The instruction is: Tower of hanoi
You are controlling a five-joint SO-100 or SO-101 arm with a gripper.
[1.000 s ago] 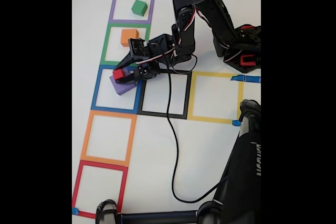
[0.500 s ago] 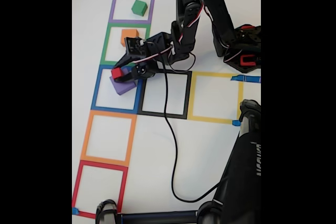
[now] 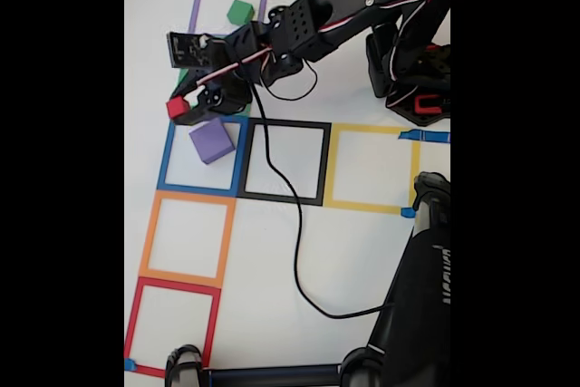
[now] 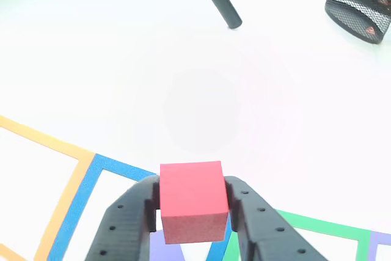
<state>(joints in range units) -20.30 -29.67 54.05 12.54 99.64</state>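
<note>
While the claw grips the red block between its two black fingers, it hangs in the air over the upper left corner of the blue tape square in the fixed view; in the other view the red block sits squarely between the fingers, clear of the white bench. Just below and to the right of the claw in the fixed view, the purple block lies inside the blue square, apart from the red one. Farther up, the green block rests in the purple tape square, partly hidden by the arm. To the right of the blue square lie a black tape square and a yellow one, and below it an orange one and a red one. A black cable trails from the arm across the bench.
</note>
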